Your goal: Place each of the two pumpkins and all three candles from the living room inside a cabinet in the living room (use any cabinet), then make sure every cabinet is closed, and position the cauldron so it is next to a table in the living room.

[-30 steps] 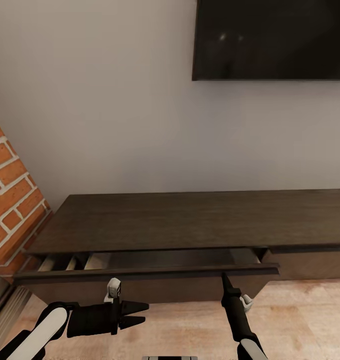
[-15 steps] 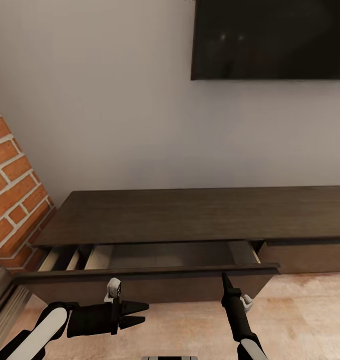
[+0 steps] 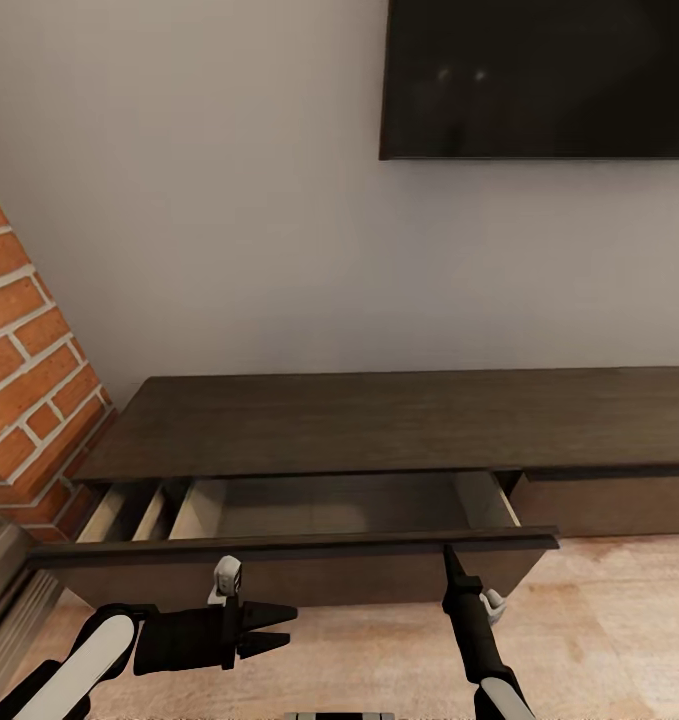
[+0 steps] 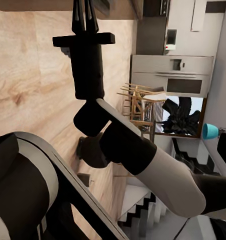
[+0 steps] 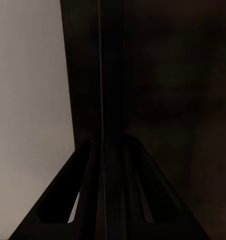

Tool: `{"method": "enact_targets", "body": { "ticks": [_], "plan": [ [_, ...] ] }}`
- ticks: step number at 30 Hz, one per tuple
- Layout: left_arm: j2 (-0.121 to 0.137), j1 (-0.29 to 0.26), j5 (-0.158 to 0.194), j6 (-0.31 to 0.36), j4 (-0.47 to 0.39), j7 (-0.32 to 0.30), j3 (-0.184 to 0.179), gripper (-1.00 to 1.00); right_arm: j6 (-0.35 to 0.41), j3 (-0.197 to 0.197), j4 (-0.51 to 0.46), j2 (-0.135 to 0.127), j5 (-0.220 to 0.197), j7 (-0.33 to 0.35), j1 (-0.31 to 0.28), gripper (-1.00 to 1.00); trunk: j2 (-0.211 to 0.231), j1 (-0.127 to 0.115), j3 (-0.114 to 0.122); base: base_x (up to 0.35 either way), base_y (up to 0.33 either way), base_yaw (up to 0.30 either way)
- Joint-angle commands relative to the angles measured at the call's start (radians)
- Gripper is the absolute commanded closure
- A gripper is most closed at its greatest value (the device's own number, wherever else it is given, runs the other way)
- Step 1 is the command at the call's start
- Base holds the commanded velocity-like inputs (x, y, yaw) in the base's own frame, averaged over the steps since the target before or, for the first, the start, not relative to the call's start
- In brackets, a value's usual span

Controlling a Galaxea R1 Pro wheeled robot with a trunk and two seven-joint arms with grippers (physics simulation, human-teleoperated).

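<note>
Below a wall TV [image 3: 539, 78], right fingers [image 3: 447, 556], clenched, grip the drawer [image 3: 289, 547] front; pull straight; left fingers [image 3: 279, 627] open.

No readable text, labels, brand names, numbers or signs appear anywhere: the cabinet [image 3: 399, 425], the wall screen [image 3: 539, 78] and brick wall [image 3: 24, 370] are all unmarked.

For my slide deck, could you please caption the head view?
Right gripper at the front of the cabinet's open drawer; left gripper idle.
</note>
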Motion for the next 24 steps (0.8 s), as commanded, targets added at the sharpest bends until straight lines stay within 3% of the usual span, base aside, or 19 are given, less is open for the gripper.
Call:
{"method": "enact_targets", "body": {
  "ticks": [1,24],
  "plan": [
    [0.001,-0.001,-0.003,0.001,0.001,-0.006,-0.002,-1.00,-0.001,0.009,-0.002,0.001,0.009,0.012,-0.001,1.00,0.000,-0.001,-0.001,-0.031,0.000,0.000],
    [0.000,-0.001,-0.003,0.001,0.001,-0.006,-0.002,-1.00,-0.001,0.008,-0.002,0.001,0.009,0.012,-0.001,1.00,0.000,-0.001,-0.001,-0.086,0.000,0.000]
  ]
}}
